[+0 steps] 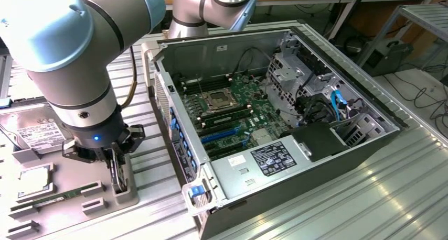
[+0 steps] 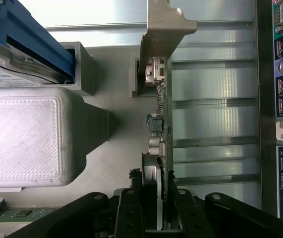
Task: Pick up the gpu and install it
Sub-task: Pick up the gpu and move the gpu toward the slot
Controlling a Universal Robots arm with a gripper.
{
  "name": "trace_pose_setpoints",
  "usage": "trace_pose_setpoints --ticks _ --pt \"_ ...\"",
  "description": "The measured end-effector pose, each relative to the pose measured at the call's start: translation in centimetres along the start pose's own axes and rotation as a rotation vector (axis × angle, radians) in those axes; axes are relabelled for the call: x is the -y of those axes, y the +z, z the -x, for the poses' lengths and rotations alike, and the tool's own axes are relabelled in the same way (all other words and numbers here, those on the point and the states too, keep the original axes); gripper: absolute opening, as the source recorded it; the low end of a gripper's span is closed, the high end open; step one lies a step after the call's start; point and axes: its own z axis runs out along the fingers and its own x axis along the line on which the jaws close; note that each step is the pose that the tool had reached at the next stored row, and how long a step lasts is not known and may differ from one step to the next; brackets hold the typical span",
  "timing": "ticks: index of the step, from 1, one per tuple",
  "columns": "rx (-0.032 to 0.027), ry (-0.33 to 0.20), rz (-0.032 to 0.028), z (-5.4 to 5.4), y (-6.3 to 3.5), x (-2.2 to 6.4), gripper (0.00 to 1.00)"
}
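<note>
Because the gpu (image 2: 161, 124) stands on edge in its holder (image 1: 130, 196) at the exterior view's left, my end effector (image 1: 116, 165) straddles it from above and grasps it. Rightward, the case (image 1: 210, 51) lies open on the worktop (image 1: 364, 198).

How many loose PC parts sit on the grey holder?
4: hard drive at the far end, CPU nearer, memory stick at the near edge, gpu upright on the case side. The arm may hide more.
</note>
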Motion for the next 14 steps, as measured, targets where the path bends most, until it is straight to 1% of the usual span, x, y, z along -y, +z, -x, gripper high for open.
trace_pose_setpoints --ticks 5,11,12,14 --pt "0.0 0.0 -0.0001 0.0 -0.15 -0.01 0.28" --pt "0.0001 0.0 0.0001 0.1 -1.13 -0.06 0.28" --pt "-0.0001 0.0 0.0008 0.1 -1.39 -0.08 0.28" --pt "-0.0001 0.0 0.0044 0.1 -1.67 -0.09 0.28"
